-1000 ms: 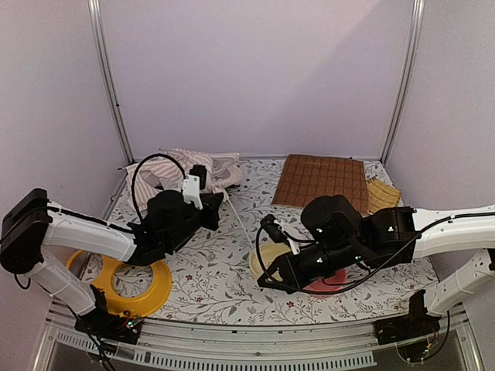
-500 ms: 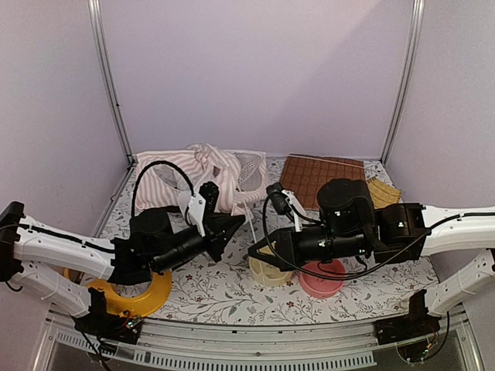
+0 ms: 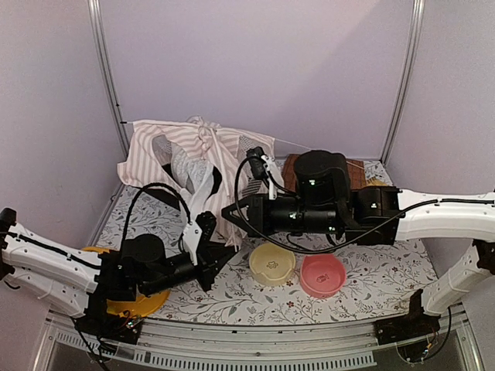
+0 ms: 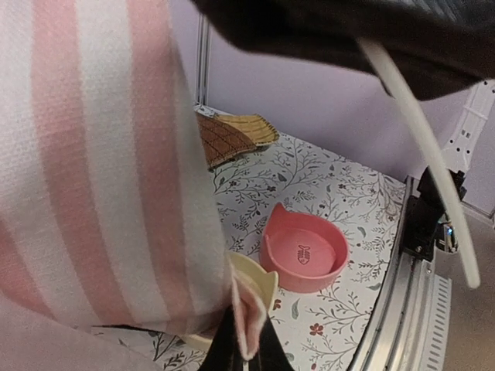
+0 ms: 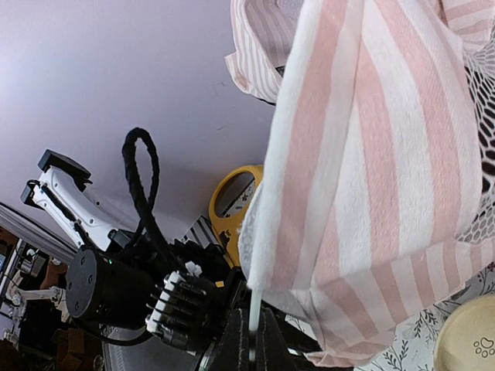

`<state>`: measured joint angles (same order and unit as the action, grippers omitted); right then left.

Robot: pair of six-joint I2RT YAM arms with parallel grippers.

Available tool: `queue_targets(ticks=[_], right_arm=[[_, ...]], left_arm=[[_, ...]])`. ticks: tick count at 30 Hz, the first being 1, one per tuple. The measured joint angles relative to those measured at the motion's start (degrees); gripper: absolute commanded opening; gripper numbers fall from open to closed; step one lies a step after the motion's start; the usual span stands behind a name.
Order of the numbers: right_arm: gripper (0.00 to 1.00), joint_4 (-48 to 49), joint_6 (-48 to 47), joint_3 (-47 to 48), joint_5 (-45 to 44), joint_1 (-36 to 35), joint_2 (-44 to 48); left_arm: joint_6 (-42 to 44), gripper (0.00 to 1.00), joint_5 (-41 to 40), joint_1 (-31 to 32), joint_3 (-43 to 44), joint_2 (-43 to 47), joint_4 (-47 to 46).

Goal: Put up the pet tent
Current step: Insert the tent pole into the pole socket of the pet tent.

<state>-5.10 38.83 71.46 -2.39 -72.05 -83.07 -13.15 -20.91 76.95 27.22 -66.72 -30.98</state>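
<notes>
The pet tent (image 3: 193, 154), pink-and-white striped fabric with white mesh panels, hangs lifted above the back left of the table. A thin pale pole (image 3: 309, 147) sticks out of it to the right. My left gripper (image 3: 226, 249) is low under the tent's front corner, shut on a fold of its fabric edge (image 4: 246, 325). In the left wrist view the tent (image 4: 100, 154) fills the left side. My right gripper (image 3: 232, 210) is just above the left one. In the right wrist view it (image 5: 251, 336) is shut on the end of a pole that runs into the tent's hem (image 5: 371, 154).
A cream bowl (image 3: 272, 263) and a pink bowl (image 3: 322, 274) sit at the front centre. The brown quilted mat (image 3: 360, 166) lies at the back right, partly behind the right arm. A yellow ring (image 3: 147, 297) lies under the left arm. Walls and frame posts enclose the table.
The tent has risen from a heap on the table to a raised, spread shape. My right gripper has moved left and up; my left gripper has come nearer.
</notes>
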Motion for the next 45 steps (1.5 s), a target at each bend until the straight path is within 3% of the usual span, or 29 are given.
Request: queue_targets(ticks=[18,45], right_arm=[[0.00,7.1,-4.8,3.2,-5.7,0.5,-5.9],[0.00,12.1,-5.3,0.9,-7.6,0.5,-7.5]], left_arm=[[-4.8,0.00,-3.3,3.3,-0.5,6.4,7.1],[-6.1,0.00,-2.1,3.3,3.3,6.2,12.4]])
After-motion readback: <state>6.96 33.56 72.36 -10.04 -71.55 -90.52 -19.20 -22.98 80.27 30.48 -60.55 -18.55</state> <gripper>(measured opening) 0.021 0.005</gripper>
